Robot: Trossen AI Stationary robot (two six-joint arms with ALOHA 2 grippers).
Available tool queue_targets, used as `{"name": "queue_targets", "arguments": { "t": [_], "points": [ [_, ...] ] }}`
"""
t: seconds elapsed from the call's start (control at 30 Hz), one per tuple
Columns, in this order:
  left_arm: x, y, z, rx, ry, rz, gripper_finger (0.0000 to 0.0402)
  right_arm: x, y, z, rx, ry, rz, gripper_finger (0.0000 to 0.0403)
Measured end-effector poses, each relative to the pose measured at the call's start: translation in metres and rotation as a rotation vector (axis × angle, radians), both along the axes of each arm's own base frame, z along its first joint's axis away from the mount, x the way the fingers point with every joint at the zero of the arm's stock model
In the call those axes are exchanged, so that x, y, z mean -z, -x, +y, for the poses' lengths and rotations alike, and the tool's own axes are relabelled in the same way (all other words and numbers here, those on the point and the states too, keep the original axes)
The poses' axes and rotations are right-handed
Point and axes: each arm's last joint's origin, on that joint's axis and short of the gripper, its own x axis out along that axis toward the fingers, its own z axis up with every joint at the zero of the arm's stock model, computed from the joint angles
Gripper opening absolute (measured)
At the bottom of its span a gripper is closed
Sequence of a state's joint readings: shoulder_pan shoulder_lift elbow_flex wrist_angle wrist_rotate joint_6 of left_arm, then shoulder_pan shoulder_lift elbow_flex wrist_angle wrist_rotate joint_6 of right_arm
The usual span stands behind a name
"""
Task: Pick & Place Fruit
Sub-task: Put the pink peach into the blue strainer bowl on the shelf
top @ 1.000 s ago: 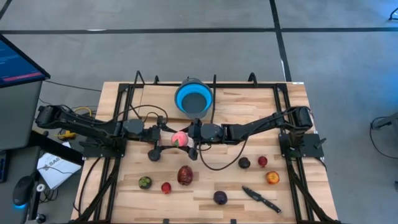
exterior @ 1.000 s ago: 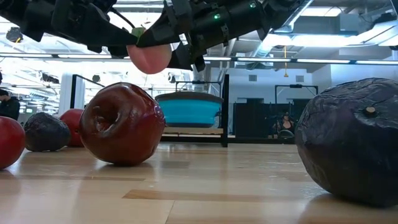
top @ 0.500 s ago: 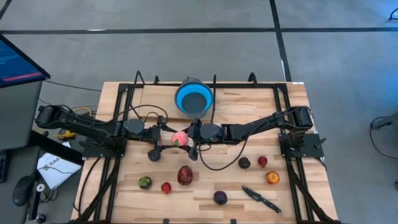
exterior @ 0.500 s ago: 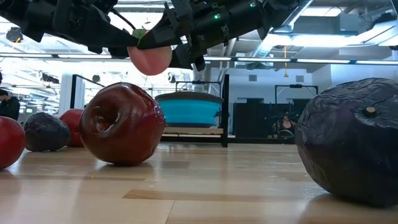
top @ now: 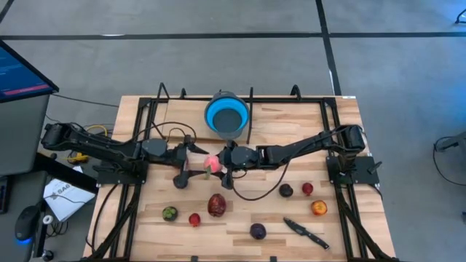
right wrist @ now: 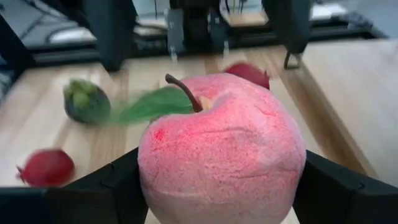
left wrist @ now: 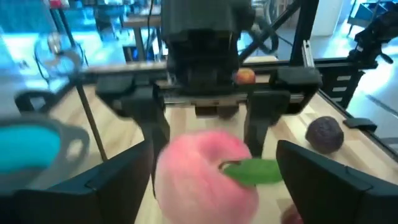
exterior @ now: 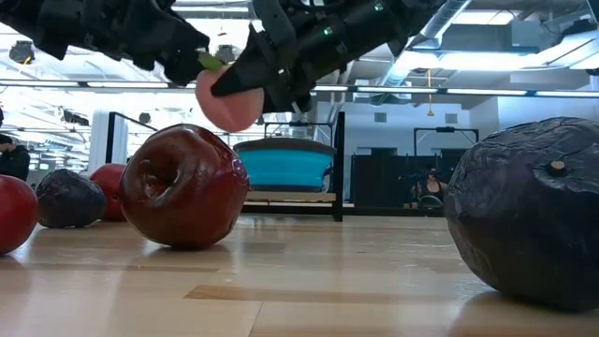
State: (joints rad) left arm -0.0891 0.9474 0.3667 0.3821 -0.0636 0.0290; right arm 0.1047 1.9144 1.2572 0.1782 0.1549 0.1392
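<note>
A pink apple [top: 212,163] with a green leaf hangs above the middle of the table, between my two grippers. My right gripper [top: 223,161] reaches in from the table's right and is shut on it. My left gripper [top: 198,161] faces it from the table's left, open. In the left wrist view its fingers [left wrist: 124,180] stand on either side of the apple [left wrist: 205,174] with gaps. On the wood lie a dark red apple [top: 216,204], a greenish fruit [top: 170,213], a small red one [top: 194,219] and a purple one [top: 258,231]. My right gripper pinches the pink apple by its two opposite sides [right wrist: 152,177] between its two fingers [right wrist: 118,186]. The fingers come from the table's right, slanting a little downward. The apple is lifted clear of the table, stem pointing up and leaf toward the front of the table.
A blue bowl [top: 227,115] stands at the far middle of the table. A dark fruit [top: 286,191], a red one [top: 307,188] and an orange one [top: 319,208] lie to the right. A black-handled knife [top: 306,233] lies near the front right.
My left gripper has opened and let go of the pink apple, which now stays in my right gripper. My right gripper has tipped downward, and the apple has sunk a little.
</note>
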Motion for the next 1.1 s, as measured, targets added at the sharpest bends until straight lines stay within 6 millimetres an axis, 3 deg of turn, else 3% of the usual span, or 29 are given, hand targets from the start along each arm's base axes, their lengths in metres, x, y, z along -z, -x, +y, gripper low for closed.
{"name": "queue_targets", "arguments": {
  "t": [0.2, 0.43, 0.73, 1.03, 1.1],
  "points": [
    [0.003, 0.000, 0.001, -0.047, 0.156, 0.022, 0.0361, 0.000, 0.002, -0.001, 0.098, 0.054, 0.016, 0.0295],
    [0.003, 0.000, 0.013, -0.311, 0.416, -0.018, 0.0356, 0.000, 0.003, 0.004, 0.292, 0.226, -0.005, 0.0296],
    [0.007, -0.003, 0.023, -0.423, 0.466, -0.046, 0.0361, -0.003, 0.004, 0.006, 0.363, 0.334, -0.015, 0.0296],
    [0.017, -0.021, 0.022, -0.393, 0.478, -0.041, 0.0383, 0.019, -0.006, 0.008, 0.330, 0.431, 0.014, 0.0296],
    [0.020, -0.022, 0.022, -0.391, 0.481, -0.022, 0.0382, 0.016, -0.006, 0.006, 0.345, 0.428, 0.002, 0.0296]
  ]
}}
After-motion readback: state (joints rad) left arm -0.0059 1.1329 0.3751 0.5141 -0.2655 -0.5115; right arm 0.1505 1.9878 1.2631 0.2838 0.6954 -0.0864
